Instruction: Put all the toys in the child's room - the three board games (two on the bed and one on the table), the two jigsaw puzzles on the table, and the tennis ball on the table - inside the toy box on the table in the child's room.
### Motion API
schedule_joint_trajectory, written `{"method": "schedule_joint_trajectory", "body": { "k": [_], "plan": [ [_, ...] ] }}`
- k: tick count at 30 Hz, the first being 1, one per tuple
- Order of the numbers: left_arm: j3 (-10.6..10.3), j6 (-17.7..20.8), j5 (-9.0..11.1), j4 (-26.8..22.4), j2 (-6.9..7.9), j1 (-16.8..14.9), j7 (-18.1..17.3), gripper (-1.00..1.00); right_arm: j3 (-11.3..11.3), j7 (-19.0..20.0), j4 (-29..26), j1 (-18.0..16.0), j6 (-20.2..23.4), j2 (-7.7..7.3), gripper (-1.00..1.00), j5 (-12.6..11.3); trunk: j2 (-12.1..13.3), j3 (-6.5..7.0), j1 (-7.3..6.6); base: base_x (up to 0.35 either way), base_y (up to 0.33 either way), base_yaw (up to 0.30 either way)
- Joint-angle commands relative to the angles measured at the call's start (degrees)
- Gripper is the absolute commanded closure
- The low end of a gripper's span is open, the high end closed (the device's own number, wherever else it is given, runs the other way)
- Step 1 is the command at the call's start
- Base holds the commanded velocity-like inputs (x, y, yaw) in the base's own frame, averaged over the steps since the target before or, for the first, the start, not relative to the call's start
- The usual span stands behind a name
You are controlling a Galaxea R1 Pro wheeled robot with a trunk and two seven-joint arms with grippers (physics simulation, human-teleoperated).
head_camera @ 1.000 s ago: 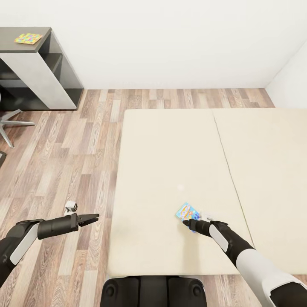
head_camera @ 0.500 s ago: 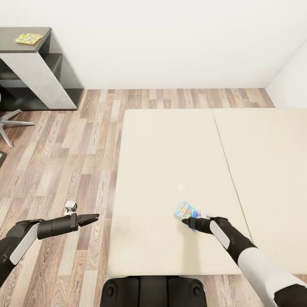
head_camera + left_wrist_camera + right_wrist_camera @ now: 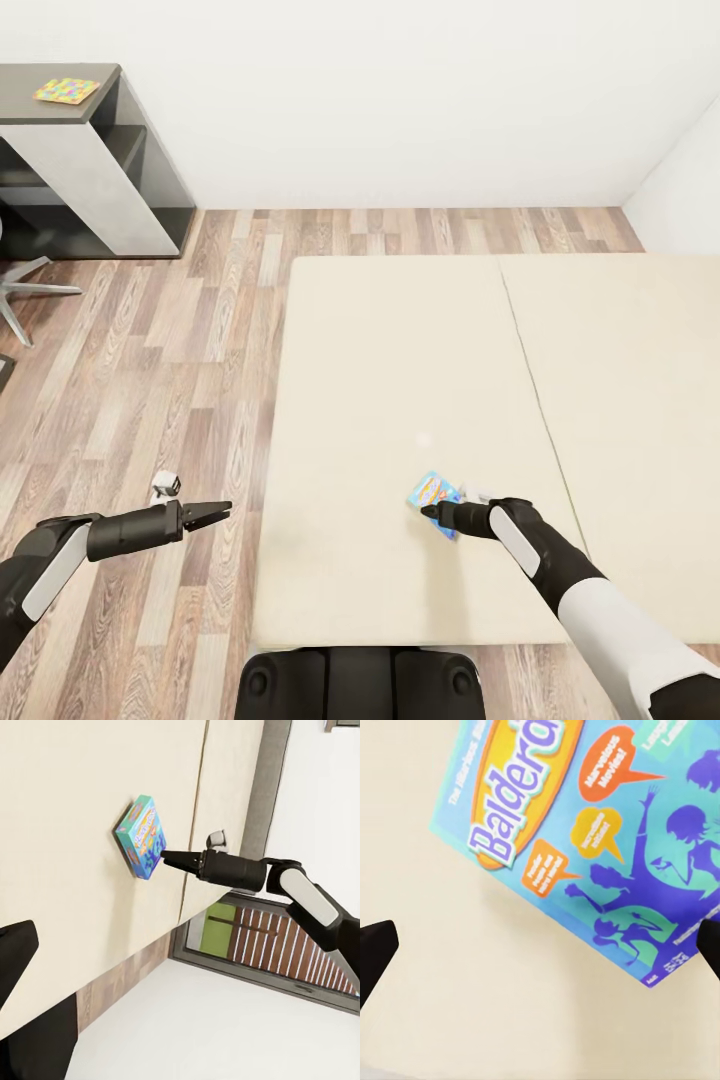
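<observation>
One blue board game (image 3: 432,489) lies flat on the bed (image 3: 380,380) near its front edge, our right pincer (image 3: 430,511) spread over it, our left pincer (image 3: 222,511) open above the floor.

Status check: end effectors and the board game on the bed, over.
Right end effector open at blue board game, not gripping. Game flat on bed. Left end effector idle over floor, open. Nothing in the way.
</observation>
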Motion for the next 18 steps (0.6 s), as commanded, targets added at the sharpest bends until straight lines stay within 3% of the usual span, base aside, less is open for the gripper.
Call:
{"method": "schedule_joint_trajectory", "body": {
  "k": [1,10,18],
  "plan": [
    [-0.16,0.42,0.33,0.01,0.06,-0.04,0.01,-1.00,0.15,0.12,-0.06,-0.03,0.15,-0.06,-1.00,0.14,-0.09,-0.07,0.03,0.000,0.000,0.000],
    [-0.16,0.42,0.30,0.01,0.07,-0.04,0.02,-1.00,-0.15,-1.80,-0.29,-0.96,-0.37,-0.11,-1.00,0.20,-0.09,-0.07,0.03,0.000,0.000,0.000],
    [-0.16,0.42,0.28,0.01,0.07,-0.04,0.02,-1.00,-0.46,-5.03,-0.38,-4.33,0.21,0.46,-1.00,0.28,-0.09,-0.07,0.03,0.000,0.000,0.000]
  ]
}}
